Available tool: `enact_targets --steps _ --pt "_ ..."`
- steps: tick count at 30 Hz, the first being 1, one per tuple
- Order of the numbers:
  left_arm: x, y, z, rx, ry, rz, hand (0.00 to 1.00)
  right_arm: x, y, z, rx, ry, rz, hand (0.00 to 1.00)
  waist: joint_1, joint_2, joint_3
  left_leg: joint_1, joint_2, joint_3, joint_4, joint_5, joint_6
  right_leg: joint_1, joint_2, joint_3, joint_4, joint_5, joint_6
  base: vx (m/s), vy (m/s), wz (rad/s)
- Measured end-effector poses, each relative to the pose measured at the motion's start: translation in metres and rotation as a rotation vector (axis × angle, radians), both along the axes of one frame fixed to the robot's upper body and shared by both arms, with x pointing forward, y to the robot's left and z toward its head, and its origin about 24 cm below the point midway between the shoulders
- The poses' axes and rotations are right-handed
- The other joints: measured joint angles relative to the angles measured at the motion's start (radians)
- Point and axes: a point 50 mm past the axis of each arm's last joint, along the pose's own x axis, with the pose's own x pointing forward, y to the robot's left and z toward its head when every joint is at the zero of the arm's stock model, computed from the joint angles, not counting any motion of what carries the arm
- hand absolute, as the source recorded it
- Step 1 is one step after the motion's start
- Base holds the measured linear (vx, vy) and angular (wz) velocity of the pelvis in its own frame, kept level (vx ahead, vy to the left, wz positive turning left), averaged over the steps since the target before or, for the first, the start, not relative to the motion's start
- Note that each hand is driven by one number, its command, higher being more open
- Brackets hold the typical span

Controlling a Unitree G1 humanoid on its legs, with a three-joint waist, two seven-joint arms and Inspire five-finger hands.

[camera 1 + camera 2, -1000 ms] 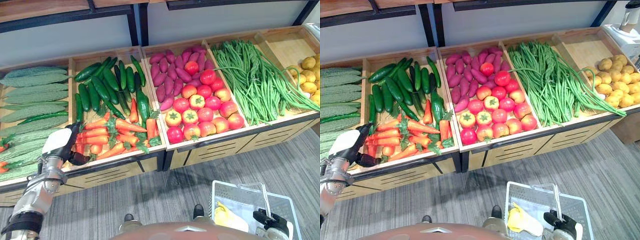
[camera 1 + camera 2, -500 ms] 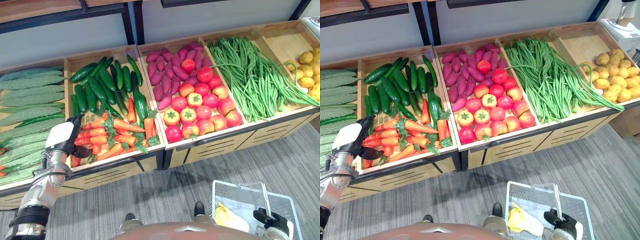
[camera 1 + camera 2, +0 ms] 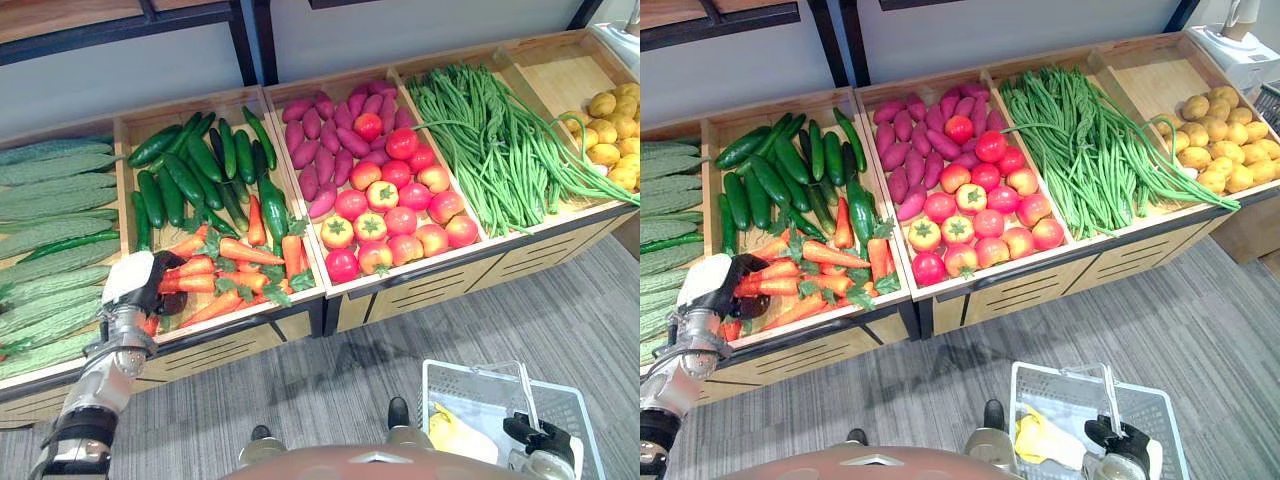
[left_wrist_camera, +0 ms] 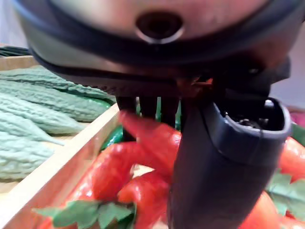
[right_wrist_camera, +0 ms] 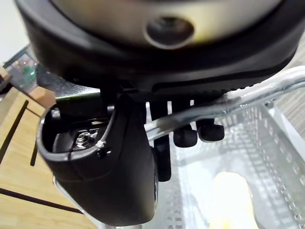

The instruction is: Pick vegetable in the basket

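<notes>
My left hand (image 3: 130, 281), with a white cover on its back, rests on the pile of orange carrots (image 3: 236, 266) at the front left of the wooden bin. In the left wrist view a carrot (image 4: 147, 138) lies between the thumb (image 4: 214, 162) and the fingers, which stand apart around it. My right hand (image 3: 535, 440) is low at the right, its fingers (image 5: 186, 136) curled round the metal handle (image 5: 267, 88) of a pale plastic basket (image 3: 480, 370). A yellow item (image 3: 450, 430) lies inside the basket.
The wooden stand holds bitter gourds (image 3: 50, 220), cucumbers (image 3: 190, 170), purple sweet potatoes (image 3: 320, 140), tomatoes (image 3: 400, 200), long beans (image 3: 500, 140) and potatoes (image 3: 610, 130). Grey floor (image 3: 350, 370) lies between the stand and the basket.
The camera has shifted, sliding the whole stand up and left. My left hand has moved right from the bin's left edge onto the carrots. The right hand keeps its hold on the basket handle.
</notes>
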Motion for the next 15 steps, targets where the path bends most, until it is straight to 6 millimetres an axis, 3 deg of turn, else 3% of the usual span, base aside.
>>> enact_targets --steps 6,15 --pt "0.007 -0.013 -0.003 -0.050 -0.032 -0.009 0.00 0.002 0.000 0.000 0.000 -0.003 0.003 0.00 -0.011 -0.002 0.004 0.004 0.000 0.014 0.012 -0.015 0.000 -0.001 0.000 0.012 -0.001 0.000 0.000 0.00 0.003 -0.06" --pt "0.005 -0.012 -0.006 -0.069 -0.049 0.021 0.00 0.008 0.004 0.000 -0.003 -0.002 0.038 0.00 -0.011 -0.007 0.011 0.003 0.002 0.014 0.029 -0.020 -0.001 0.003 0.000 0.014 0.001 0.001 0.002 -0.01 -0.002 0.00"
